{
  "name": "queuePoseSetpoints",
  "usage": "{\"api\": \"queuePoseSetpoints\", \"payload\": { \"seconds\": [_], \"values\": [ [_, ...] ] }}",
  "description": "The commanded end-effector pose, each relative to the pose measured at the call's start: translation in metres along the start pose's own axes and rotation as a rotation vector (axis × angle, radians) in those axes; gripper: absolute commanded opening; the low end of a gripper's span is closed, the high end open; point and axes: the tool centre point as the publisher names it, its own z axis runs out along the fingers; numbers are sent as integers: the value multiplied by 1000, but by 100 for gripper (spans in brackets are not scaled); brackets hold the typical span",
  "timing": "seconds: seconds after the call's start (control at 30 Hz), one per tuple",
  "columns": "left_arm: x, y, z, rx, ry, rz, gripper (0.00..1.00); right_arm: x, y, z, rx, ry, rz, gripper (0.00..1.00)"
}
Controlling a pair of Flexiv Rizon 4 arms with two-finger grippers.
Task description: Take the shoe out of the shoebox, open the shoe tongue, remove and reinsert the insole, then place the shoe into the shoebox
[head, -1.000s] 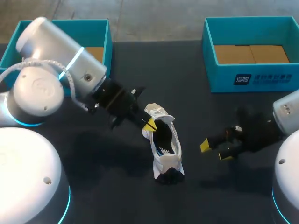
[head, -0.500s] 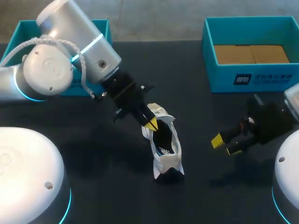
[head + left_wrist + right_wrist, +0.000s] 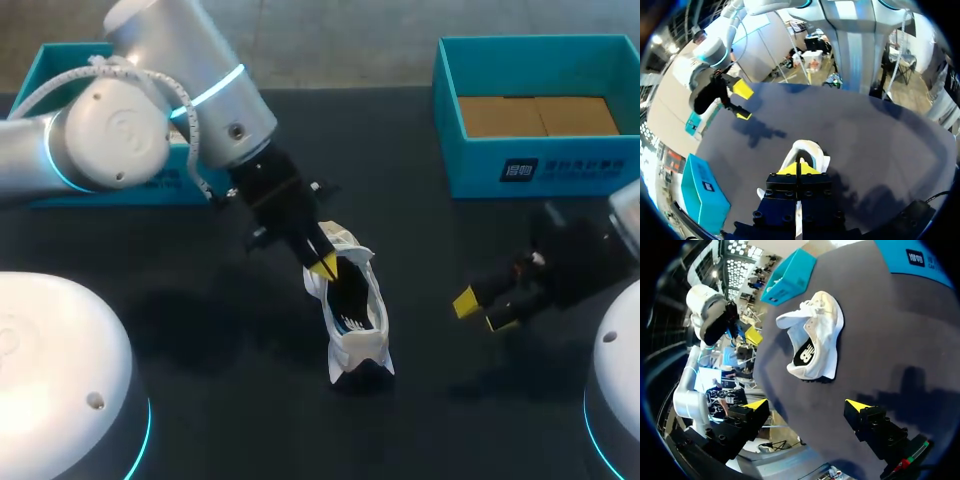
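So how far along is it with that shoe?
Done: the shoe is out of its box and lies on the table. In hand: the left gripper, tips closed, hovers above the shoe, clear of the tongue, which is already folded open. The right gripper hangs open, apart. Seemingly left: insole out and back in, then the shoe into a shoebox.
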Motion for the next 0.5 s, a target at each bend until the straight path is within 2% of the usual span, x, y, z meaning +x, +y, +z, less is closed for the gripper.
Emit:
{"api": "queuePoseSetpoints", "payload": {
  "seconds": [0.03,0.27,0.5],
  "values": [
    [-10,1,5,-8,89,18,0,6,-9,-14,-4,-34,-2,100],
    [-10,2,19,-36,245,62,0,2,-10,-31,36,-50,-20,100],
    [-11,6,27,-55,346,87,0,-3,-9,-45,61,-71,-42,100]
  ]
}}
